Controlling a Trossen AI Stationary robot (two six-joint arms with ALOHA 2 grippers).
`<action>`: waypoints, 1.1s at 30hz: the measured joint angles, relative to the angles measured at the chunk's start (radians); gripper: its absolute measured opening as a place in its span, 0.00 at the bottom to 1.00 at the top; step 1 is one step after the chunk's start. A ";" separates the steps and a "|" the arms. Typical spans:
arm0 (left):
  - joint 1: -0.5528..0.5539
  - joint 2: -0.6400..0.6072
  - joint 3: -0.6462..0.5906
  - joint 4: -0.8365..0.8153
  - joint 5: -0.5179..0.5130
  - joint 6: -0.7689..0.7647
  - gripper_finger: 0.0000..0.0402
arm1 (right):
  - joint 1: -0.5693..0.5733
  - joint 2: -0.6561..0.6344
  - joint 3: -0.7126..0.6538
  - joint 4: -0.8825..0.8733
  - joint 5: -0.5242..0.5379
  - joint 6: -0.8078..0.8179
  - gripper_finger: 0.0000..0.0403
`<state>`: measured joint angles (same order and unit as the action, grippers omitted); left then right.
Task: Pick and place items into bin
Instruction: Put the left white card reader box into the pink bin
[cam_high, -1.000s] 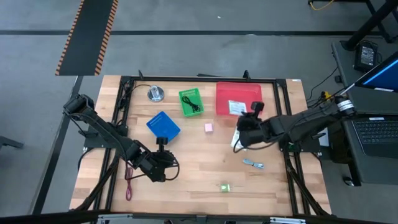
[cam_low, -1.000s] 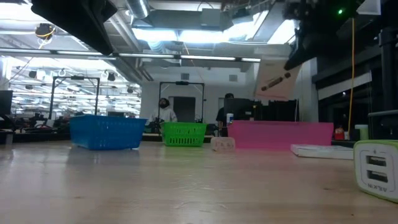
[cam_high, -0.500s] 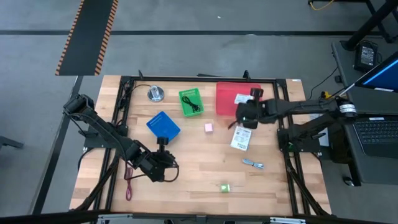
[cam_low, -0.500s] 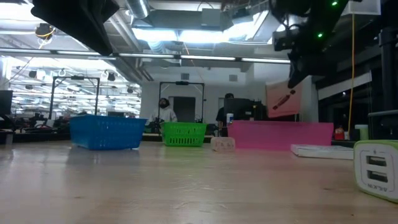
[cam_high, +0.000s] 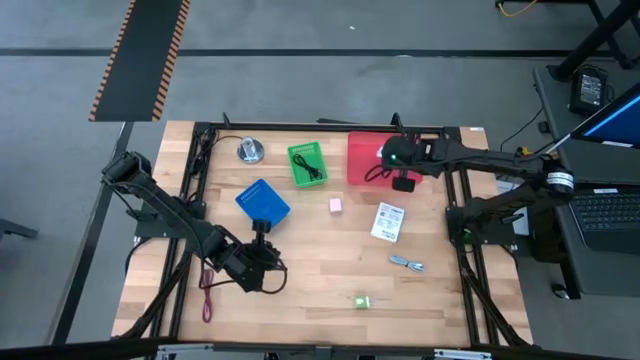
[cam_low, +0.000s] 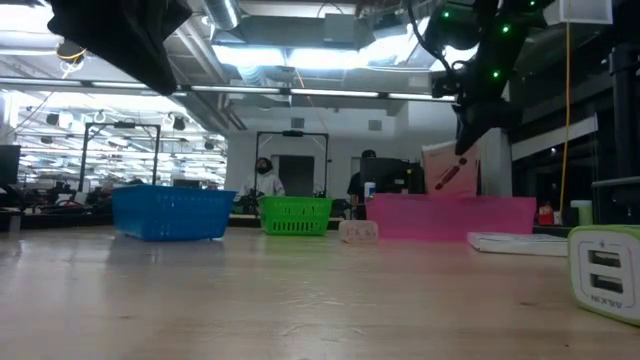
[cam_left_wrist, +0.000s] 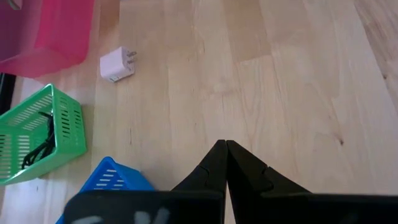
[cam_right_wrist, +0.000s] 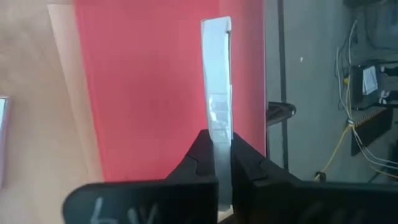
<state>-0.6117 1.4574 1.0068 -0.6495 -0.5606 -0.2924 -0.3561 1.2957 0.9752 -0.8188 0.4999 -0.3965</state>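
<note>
right pincer (cam_high: 393, 158) is over the red bin (cam_high: 366, 168) at the tabletop's far edge, toward the far right corner, its fingers (cam_right_wrist: 198, 155) clamped on a thin white packet (cam_right_wrist: 217, 93) held edge-on above the bin's interior. in the low view the packet (cam_low: 447, 170) hangs just above the bin's rim (cam_low: 450, 216), not touching it. a second white packet (cam_high: 388, 221) lies flat on the tabletop just in front of the bin, clear of it. small blue-silver piece (cam_high: 405, 263) lies nearer the right edge; tiny green block (cam_high: 361, 300) sits near the near edge; tiny pink cube (cam_high: 336, 204) sits mid-tabletop, between the blue bin (cam_high: 262, 201) and the red bin. open wood surrounds all three. left pincer (cam_high: 262, 256) hangs well above the tabletop toward the near left, fingers (cam_left_wrist: 239, 168) pressed together, beside the dark red cord (cam_high: 206, 295) along the left edge.
</note>
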 joint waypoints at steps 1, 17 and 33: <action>0.000 0.000 -0.003 -0.008 0.000 0.000 0.00 | -0.011 -0.001 -0.005 0.013 -0.003 -0.006 0.00; 0.036 -0.005 -0.017 -0.014 -0.046 0.000 0.00 | -0.161 -0.117 -0.283 0.304 -0.076 -0.173 0.00; 0.052 -0.005 -0.017 -0.004 -0.046 -0.008 0.00 | -0.218 -0.116 -0.361 0.424 -0.095 -0.288 0.01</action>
<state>-0.5598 1.4525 0.9897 -0.6532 -0.6064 -0.3008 -0.5743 1.1793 0.6140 -0.3946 0.4053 -0.6842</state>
